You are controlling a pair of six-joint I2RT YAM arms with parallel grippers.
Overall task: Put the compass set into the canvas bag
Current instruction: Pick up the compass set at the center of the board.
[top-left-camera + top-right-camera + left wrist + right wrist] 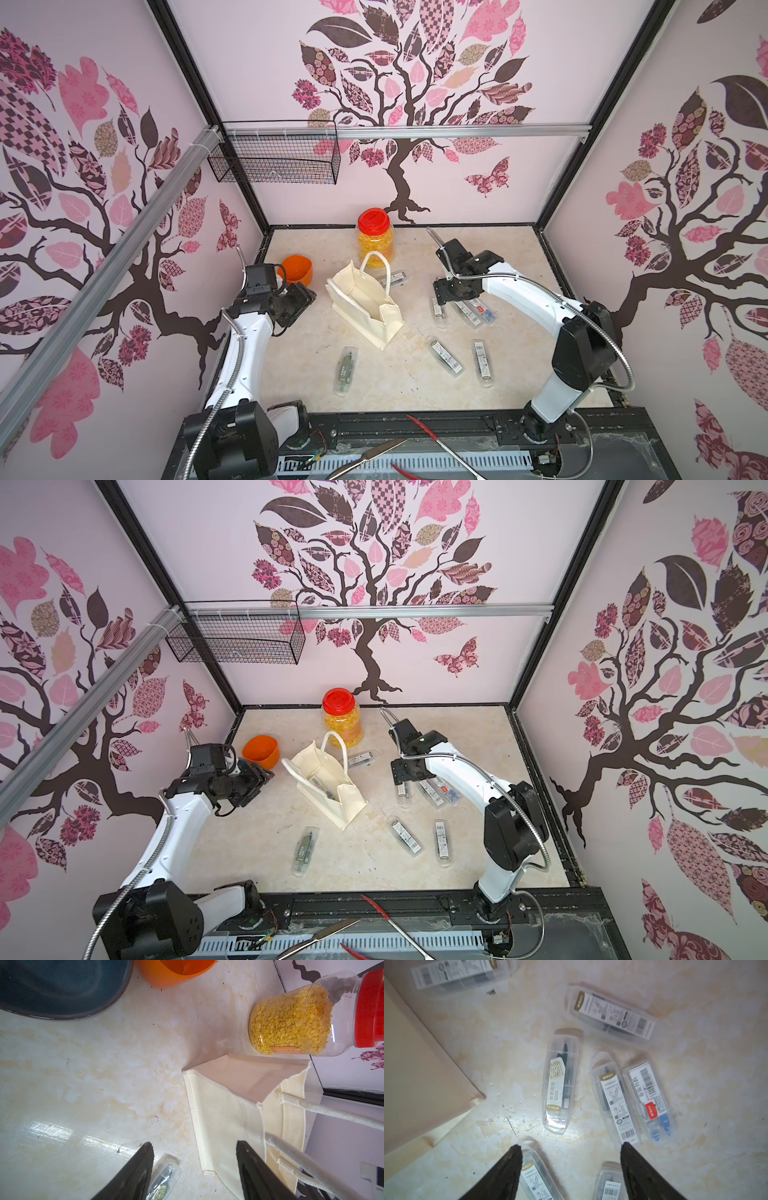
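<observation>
Jaws on both arms stand well apart and grip nothing. The left jaws hover between the left edge of the counter (399,386) and the canvas bag (365,309), turned toward the bag. In the left wrist view their black fingertips (145,1153) have bare counter, a clear plastic case and the bag's side panel beyond them. The right jaws hang over a group of three cases (467,312) lying side by side between the bag and the right edge. The right wrist view shows the fingertips (628,1150) with nothing between them (the case with the blue compass (652,1103) is the one nearest the right edge).

The bag stands with its mouth open near the middle of the counter, a little toward the back edge, with one white loop handle (376,266) raised. In a top view a compass set (322,788) lies inside it. A red-lidded jar (375,241) of yellow flakes stands just behind the bag by the back edge. An orange cup (297,270) sits near the left edge, toward the back. One more case (394,277) lies between jar and bag, a pair of cases (446,356) lies toward the front right corner, and a lone case (345,370) lies toward the front edge.
</observation>
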